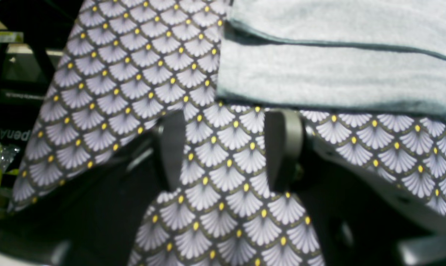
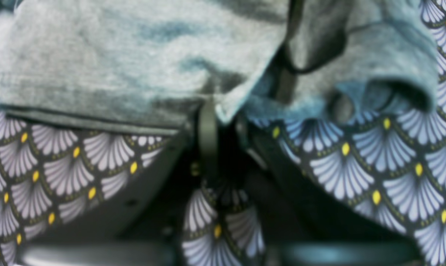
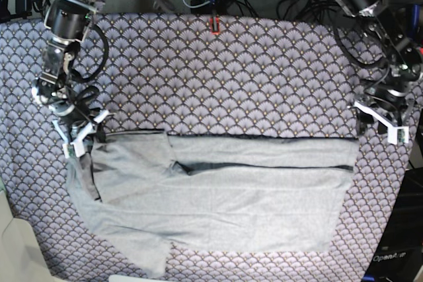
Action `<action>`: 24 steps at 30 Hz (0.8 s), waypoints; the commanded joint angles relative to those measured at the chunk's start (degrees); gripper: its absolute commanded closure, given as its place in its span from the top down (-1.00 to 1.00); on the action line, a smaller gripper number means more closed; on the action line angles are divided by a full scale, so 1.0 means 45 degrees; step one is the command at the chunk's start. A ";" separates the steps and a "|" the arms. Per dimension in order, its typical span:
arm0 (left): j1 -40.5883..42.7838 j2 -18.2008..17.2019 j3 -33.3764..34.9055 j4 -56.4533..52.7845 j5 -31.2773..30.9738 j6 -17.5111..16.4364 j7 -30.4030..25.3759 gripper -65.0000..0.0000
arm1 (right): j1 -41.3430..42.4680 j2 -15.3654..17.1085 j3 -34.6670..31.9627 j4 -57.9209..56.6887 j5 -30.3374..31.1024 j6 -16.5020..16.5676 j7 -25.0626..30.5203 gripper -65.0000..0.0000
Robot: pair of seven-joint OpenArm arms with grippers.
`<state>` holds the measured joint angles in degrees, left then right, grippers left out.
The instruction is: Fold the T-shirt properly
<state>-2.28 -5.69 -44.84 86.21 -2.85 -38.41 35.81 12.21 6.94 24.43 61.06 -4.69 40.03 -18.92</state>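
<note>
Grey T-shirt corner pinched in right jaws, left jaws apart.

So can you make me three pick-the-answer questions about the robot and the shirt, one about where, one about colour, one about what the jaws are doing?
1. Where does the T-shirt lie?
A. On the patterned tablecloth
B. In a basket
C. Hanging from a hook

2. What colour are the small dots in the tablecloth pattern?
A. Red
B. Yellow
C. Green

3. What is the right gripper doing?
A. Jaws wide open above the cloth
B. Jaws shut on the shirt's edge
C. Holding a cup

Answers:
1. A, the base view shows the shirt spread flat on the fan-patterned cloth.
2. B, both wrist views show yellow dots.
3. B, the right wrist view shows grey fabric pinched between its jaws.
</note>
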 commanded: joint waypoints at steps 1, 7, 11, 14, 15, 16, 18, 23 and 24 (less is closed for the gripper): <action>-0.0166 -0.0171 0.0011 0.0231 -0.0177 -0.0069 -0.0330 0.04 | 0.0227 0.0109 -0.0007 0.0136 -0.0081 -0.0007 -0.0162 -1.00; -0.0166 -0.0190 -0.0009 0.0231 -0.0177 -0.0069 -0.0330 0.04 | 0.0091 0.0070 -0.0007 0.1289 -0.0062 -0.0007 -0.0260 -1.00; -0.0186 -0.0190 -0.0009 0.0231 -0.0177 -0.0069 -0.0330 0.04 | -0.0163 0.0050 -0.0026 0.2285 -0.0023 -0.0007 -0.0749 -1.00; -0.0245 -0.0171 -0.0009 0.0231 -0.0177 -0.0069 -0.0330 0.04 | -0.0085 0.0050 -0.0046 0.2813 -0.0023 -0.0007 -0.1022 -1.00; -0.0245 -0.0151 -0.0009 0.0231 -0.0177 -0.0069 -0.0330 0.04 | -0.0066 -0.0028 -0.0065 0.2930 -0.0023 -0.0007 -0.1120 -1.00; -0.0245 -0.0151 -0.0009 0.0231 -0.0177 -0.0069 -0.0330 0.04 | 0.0013 -0.0126 -0.0065 0.3047 -0.0042 -0.0007 -0.1159 -1.00; -0.0264 -0.0151 -0.0009 0.0231 -0.0177 -0.0069 -0.0330 0.04 | 0.0325 -0.0184 -0.0065 0.3125 -0.0081 -0.0007 -0.1178 -1.00; -0.0245 -0.0151 0.0011 0.0231 -0.0177 -0.0069 -0.0330 0.04 | 0.1185 -0.0302 -0.0593 0.3047 -0.0081 -0.0007 -0.1256 -1.00; -0.0245 -0.0151 0.0011 0.0231 -0.0177 -0.0069 -0.0330 0.04 | 0.1400 -0.0321 -0.0808 0.3047 -0.0101 -0.0007 -0.1354 -1.00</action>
<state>-2.59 -5.67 -44.80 86.21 -2.85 -38.81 35.79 17.21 5.48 20.97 73.73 -6.02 40.03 -26.15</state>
